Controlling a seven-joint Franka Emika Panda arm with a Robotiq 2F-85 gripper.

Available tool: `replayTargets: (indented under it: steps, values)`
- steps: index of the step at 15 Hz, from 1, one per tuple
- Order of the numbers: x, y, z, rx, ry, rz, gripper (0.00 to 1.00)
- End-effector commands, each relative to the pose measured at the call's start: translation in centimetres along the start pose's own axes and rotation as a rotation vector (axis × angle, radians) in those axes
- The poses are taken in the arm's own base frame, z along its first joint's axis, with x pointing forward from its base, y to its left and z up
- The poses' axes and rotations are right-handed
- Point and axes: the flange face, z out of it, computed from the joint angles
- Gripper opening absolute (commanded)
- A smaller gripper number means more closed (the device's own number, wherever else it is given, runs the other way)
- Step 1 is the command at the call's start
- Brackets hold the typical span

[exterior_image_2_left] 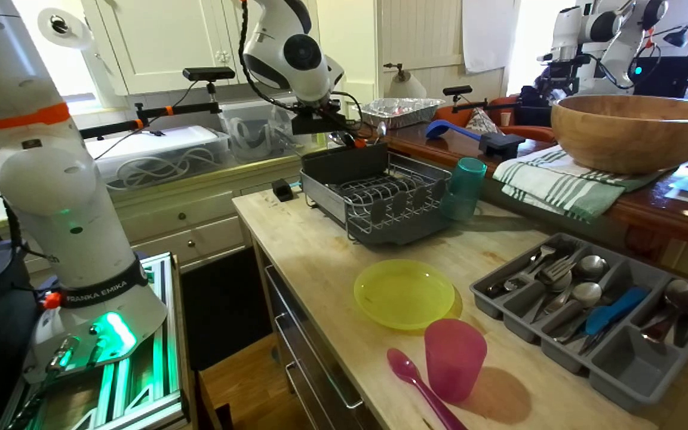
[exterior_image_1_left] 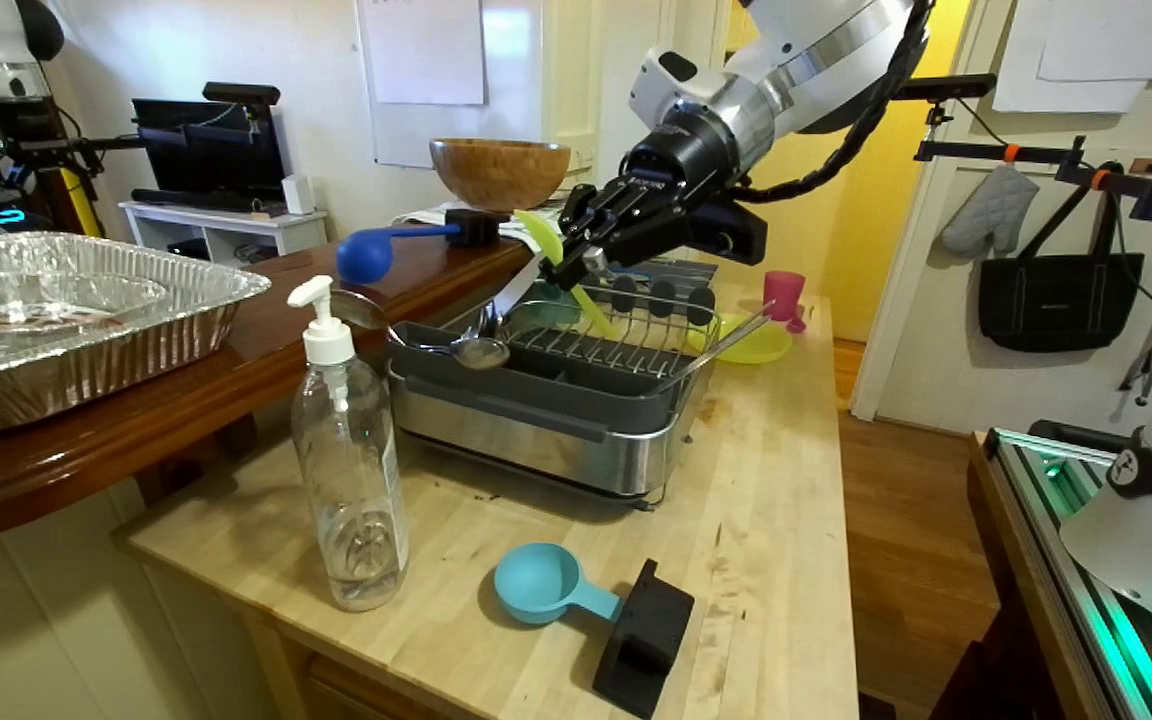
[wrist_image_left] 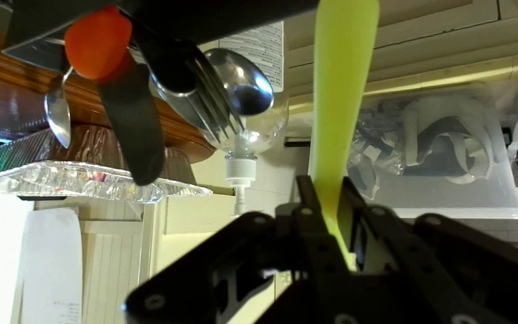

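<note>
My gripper [exterior_image_1_left: 564, 262] is shut on a yellow-green plastic utensil [exterior_image_1_left: 539, 238], held slantwise over the dish rack [exterior_image_1_left: 536, 445]. In the wrist view the utensil's flat strip [wrist_image_left: 342, 90] passes between the fingertips and runs out of the top of the picture. Its lower end is hidden by the jaws. Left of it are a fork [wrist_image_left: 216, 90], a spoon [wrist_image_left: 247, 83] and a dark blade [wrist_image_left: 137, 126] by an orange piece [wrist_image_left: 99, 42]. These stand in the rack's grey cutlery holder [exterior_image_1_left: 526, 375]. In an exterior view my fingers show above the rack.
A pump bottle [exterior_image_1_left: 351, 480] and a turquoise scoop [exterior_image_1_left: 539, 582] stand near the rack. Behind it are a yellow plate [exterior_image_2_left: 404, 294], a pink cup [exterior_image_2_left: 455, 361], a pink spoon [exterior_image_2_left: 418, 382], a teal cup [exterior_image_2_left: 464, 188] and a cutlery tray [exterior_image_2_left: 636, 364]. The wooden ledge [exterior_image_1_left: 286, 350] runs alongside.
</note>
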Motion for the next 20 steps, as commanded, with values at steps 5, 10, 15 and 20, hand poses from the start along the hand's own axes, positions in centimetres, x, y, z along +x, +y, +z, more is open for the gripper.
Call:
replayTargets:
  steps: [5,10,15,20]
  values:
    - [-1.3,1.8,2.5,-0.033,0.077,-0.087,0.04]
    - [-1.9,2.5,3.7,-0.035,0.102,-0.122,0.04]
    - [-3.1,2.7,4.5,-0.014,0.102,-0.146,0.04]
    - [-3.4,2.8,4.8,-0.009,0.097,-0.169,0.04]
